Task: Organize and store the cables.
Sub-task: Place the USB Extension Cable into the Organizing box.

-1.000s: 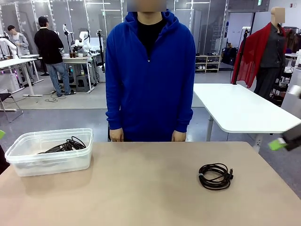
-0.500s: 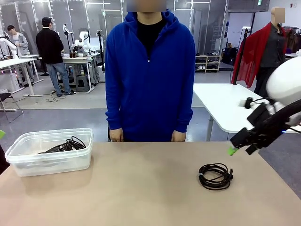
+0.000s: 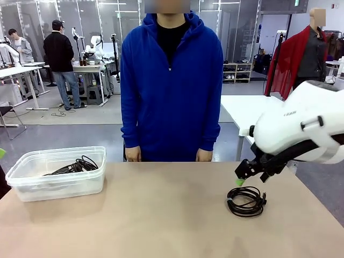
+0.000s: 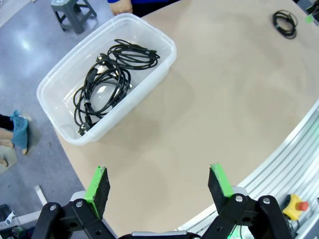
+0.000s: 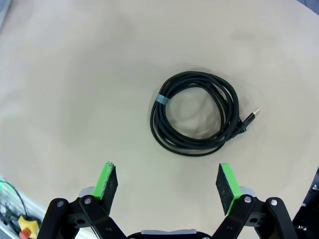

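Looking down its own fingers, the right gripper has its green pads spread wide and empty, with a coil lying flat on the table ahead of them, right of the midline between the two pads and apart from both. That view picks out a pale blue tie on the coil's rim and a small plug poking out at one side, details too small to read from the front. From the front the gripper hangs just above the coil's far left edge, not touching it. The left gripper is also wide open and holds nothing; its view shows a clear bin with two or more coiled cables inside, well ahead of the pads. From the front the bin sits at the table's left end, before a person in blue.
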`<state>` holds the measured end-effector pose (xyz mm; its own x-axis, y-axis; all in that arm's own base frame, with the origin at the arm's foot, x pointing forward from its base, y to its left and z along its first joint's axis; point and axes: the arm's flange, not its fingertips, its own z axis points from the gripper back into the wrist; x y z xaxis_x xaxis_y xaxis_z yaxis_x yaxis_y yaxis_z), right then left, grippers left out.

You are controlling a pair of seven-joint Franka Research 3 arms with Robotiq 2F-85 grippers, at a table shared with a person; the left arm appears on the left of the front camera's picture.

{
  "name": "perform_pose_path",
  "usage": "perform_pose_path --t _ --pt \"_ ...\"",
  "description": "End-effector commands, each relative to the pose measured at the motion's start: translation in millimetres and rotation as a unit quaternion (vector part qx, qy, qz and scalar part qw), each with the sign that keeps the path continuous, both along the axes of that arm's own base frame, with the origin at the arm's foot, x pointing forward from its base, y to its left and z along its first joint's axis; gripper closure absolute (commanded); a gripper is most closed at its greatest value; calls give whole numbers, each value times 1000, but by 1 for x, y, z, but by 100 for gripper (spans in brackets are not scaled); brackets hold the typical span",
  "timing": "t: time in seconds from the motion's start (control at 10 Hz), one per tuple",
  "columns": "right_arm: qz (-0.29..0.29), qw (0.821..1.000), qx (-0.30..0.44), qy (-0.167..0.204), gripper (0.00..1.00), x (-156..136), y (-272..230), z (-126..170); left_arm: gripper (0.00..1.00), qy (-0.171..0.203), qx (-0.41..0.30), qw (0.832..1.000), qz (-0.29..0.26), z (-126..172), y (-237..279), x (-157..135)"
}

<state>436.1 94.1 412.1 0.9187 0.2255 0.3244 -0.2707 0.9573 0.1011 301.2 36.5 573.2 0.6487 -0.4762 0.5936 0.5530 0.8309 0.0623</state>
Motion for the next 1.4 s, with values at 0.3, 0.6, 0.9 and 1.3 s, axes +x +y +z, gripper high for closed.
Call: perform_pose_path --t 0.3,0.6,0.9,1.3 --pt "-43 998 -37 20 0 22 45 -39 0 -2 4 1000 4 1 0 0" --pt "-59 997 -31 27 0 41 61 -62 0 -2 4 1000 4 1 0 0" --pt "-68 995 -28 63 0 61 75 -81 0 -2 4 1000 4 1 0 0" --pt "-79 993 -40 75 0 77 78 -98 0 -2 4 1000 4 1 0 0"
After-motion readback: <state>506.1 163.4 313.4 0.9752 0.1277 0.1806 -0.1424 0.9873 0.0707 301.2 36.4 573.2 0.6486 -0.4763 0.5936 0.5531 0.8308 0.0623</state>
